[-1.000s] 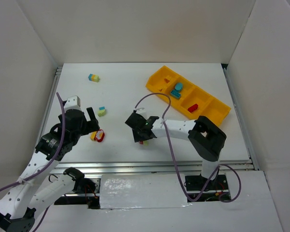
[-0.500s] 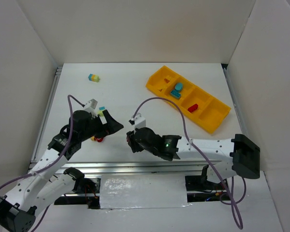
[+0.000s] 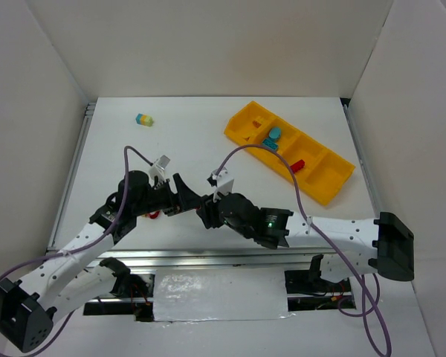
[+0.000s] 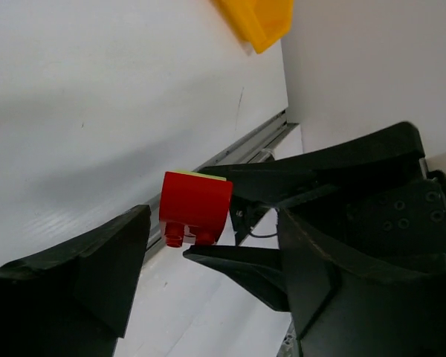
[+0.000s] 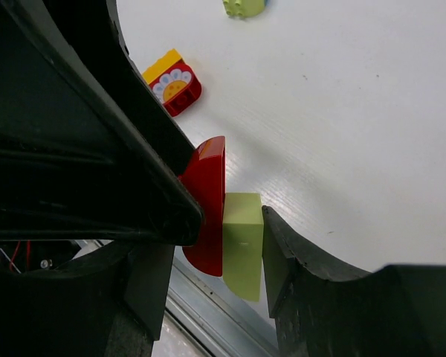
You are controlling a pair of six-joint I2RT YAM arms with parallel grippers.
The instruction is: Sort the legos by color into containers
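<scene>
Right claw [image 5: 217, 249]: clamped on red-and-green clump [image 5: 210, 208], near centre
Left claw [image 4: 210, 247]: apart, straddling that clump
Red-yellow brick [image 5: 172, 80]: on table, left of claws
Tray [image 3: 241, 128]: far right, teal bricks [image 3: 272, 137] and red brick [image 3: 296, 165] in separate compartments

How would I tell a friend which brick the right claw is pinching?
Above the white table, look near the front edge, in the middle. There the right gripper pinches a two-colour clump: red stuck to pale green; its red-and-yellow neighbour lies loose.
</scene>
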